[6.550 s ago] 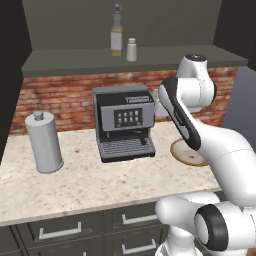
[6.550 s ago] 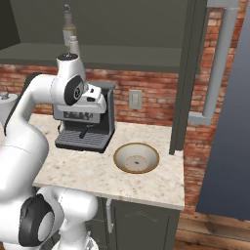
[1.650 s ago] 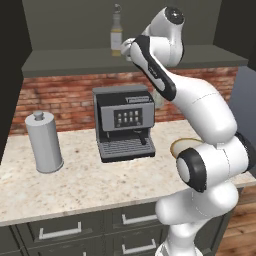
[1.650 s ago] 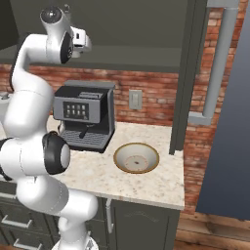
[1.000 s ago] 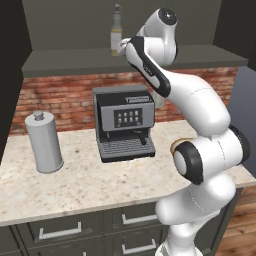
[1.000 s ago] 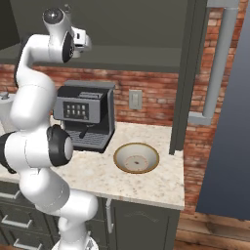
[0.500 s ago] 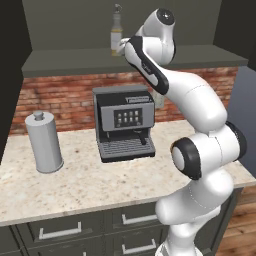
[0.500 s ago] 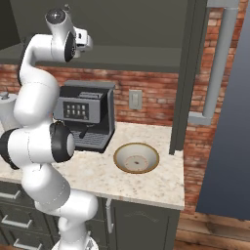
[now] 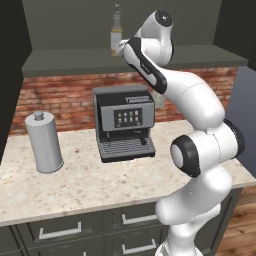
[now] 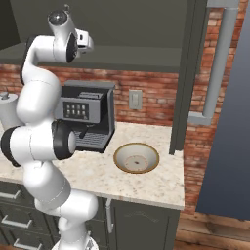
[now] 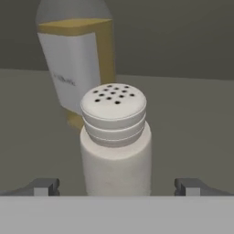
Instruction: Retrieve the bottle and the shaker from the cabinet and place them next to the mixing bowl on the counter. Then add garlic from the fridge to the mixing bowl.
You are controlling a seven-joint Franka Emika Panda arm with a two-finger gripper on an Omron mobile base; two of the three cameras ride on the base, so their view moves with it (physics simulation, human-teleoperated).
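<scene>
A white shaker (image 11: 115,137) with a perforated lid stands upright on the cabinet shelf (image 9: 70,60), right in front of my hand. Behind it and a little to the left stands the bottle (image 11: 75,59), holding yellow liquid and wearing a white label. My gripper (image 11: 116,187) is open, with one fingertip on each side of the shaker's base and a gap to both. In the left base view the bottle (image 9: 116,27) rises just behind the hand (image 9: 122,48), which hides the shaker. The mixing bowl (image 10: 136,157) sits on the counter right of the coffee machine.
A black coffee machine (image 9: 125,122) stands on the counter under the shelf. A grey cylindrical canister (image 9: 44,142) stands at the left. A dark cabinet wall (image 10: 183,73) drops to the counter beside the bowl, and a grey fridge side (image 10: 229,122) stands at the far right.
Over the last seconds the arm has risen from counter height to the cabinet shelf. In the last second the hand has only edged slightly nearer the shaker.
</scene>
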